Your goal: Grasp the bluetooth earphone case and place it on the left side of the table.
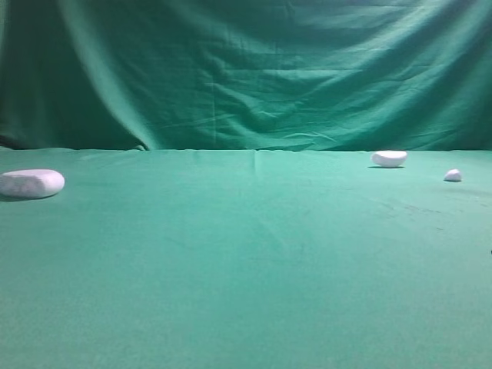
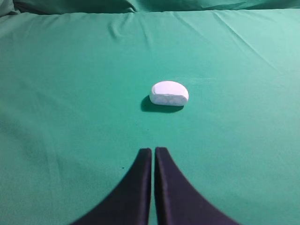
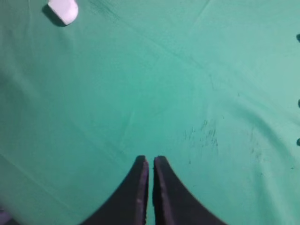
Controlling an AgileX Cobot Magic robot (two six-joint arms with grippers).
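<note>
The bluetooth earphone case (image 1: 31,183) is a white pill shape lying flat at the far left of the green table (image 1: 254,261). Neither gripper shows in the exterior view. In the left wrist view my left gripper (image 2: 153,150) is shut and empty, low over the cloth. A white dome-shaped item (image 2: 169,93) lies a short way ahead of it; I cannot tell if this is the case. In the right wrist view my right gripper (image 3: 148,159) is shut and empty over bare cloth.
A smaller white half-oval item (image 1: 389,158) and a tiny white pebble-like piece (image 1: 453,175) lie at the back right. A white piece (image 3: 63,10) shows at the top left of the right wrist view. A dark green curtain (image 1: 254,69) hangs behind the table.
</note>
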